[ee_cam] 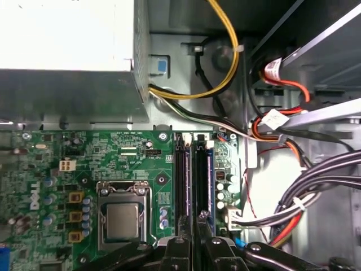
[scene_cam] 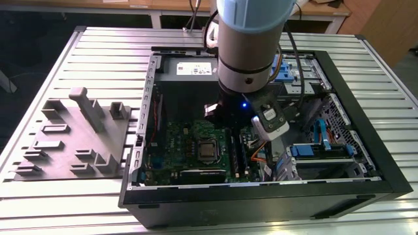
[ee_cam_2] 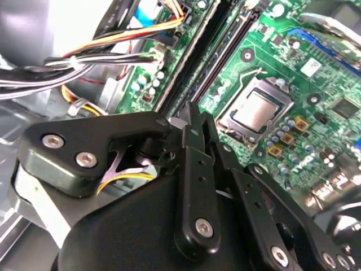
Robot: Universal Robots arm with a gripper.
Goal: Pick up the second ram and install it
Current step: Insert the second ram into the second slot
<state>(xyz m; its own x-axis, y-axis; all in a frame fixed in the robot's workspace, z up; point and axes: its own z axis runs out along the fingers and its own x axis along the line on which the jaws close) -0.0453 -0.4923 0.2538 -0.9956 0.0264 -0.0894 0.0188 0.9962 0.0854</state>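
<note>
My gripper [ee_cam: 192,226], fingers pressed together, pushes on the second ram [ee_cam: 201,175] in its slot; if tilted, it may seat crooked and strain the motherboard [ee_cam: 84,164].

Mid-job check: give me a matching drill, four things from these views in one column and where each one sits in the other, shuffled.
Things:
1. processor
2. power supply
3. grey fixture tray
4. claw

Places:
A. on the table outside the case, on the exterior view's left
B. in its socket on the green motherboard
C. directly over the black memory slots
D. against the case wall, with a yellow cable coming out beside it

Pairs: 1-B, 2-D, 3-A, 4-C
</note>
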